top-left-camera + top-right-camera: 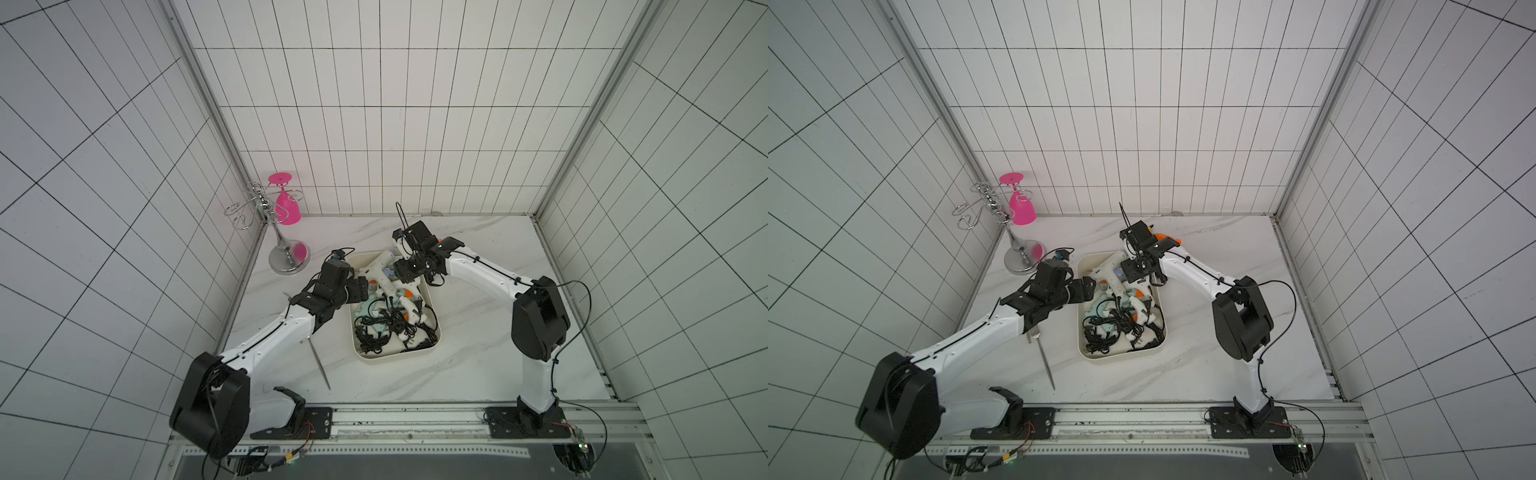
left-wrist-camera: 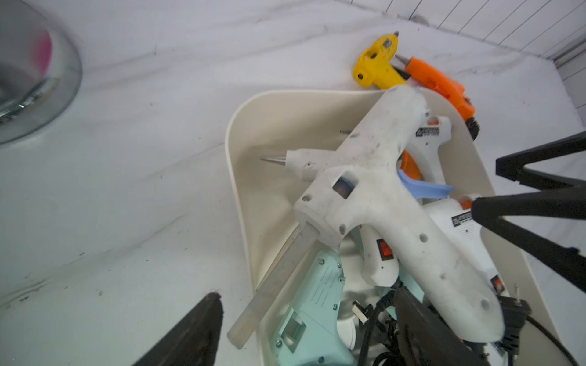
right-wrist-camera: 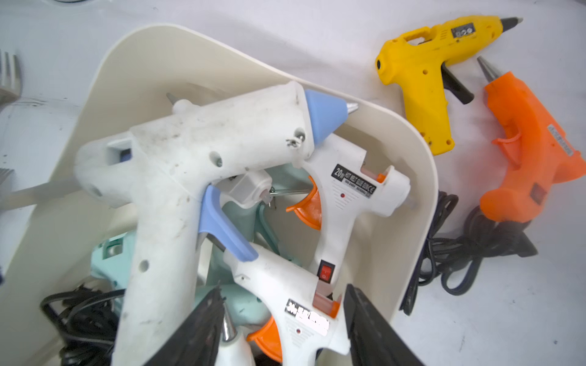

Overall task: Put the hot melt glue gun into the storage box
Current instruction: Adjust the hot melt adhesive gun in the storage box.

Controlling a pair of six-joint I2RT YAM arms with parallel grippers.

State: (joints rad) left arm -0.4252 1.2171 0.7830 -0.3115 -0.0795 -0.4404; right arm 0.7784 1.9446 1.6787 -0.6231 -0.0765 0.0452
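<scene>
The storage box [image 1: 395, 358] [image 1: 1121, 355] [image 2: 253, 104] [image 3: 152, 44], a cream tray, holds several glue guns and tangled black cords. A big white glue gun with a blue trigger [image 1: 380, 270] [image 2: 374, 196] [image 3: 196, 158] lies on top of the pile. A yellow glue gun [image 3: 421, 73] [image 2: 377, 66] and an orange glue gun [image 3: 532, 152] [image 1: 1169, 240] lie on the table just past the box's far end. My left gripper [image 1: 361, 291] [image 2: 304, 317] is open and straddles the box's left wall. My right gripper [image 1: 405, 270] [image 3: 282, 320] is open, its fingers either side of a small white gun with an orange trigger [image 3: 285, 294] in the box.
A chrome glass rack [image 1: 289, 257] with a pink goblet [image 1: 286, 205] hanging upside down stands at the back left, near the left arm. A thin metal rod [image 1: 322, 365] lies on the marble table left of the box. Tiled walls close in three sides.
</scene>
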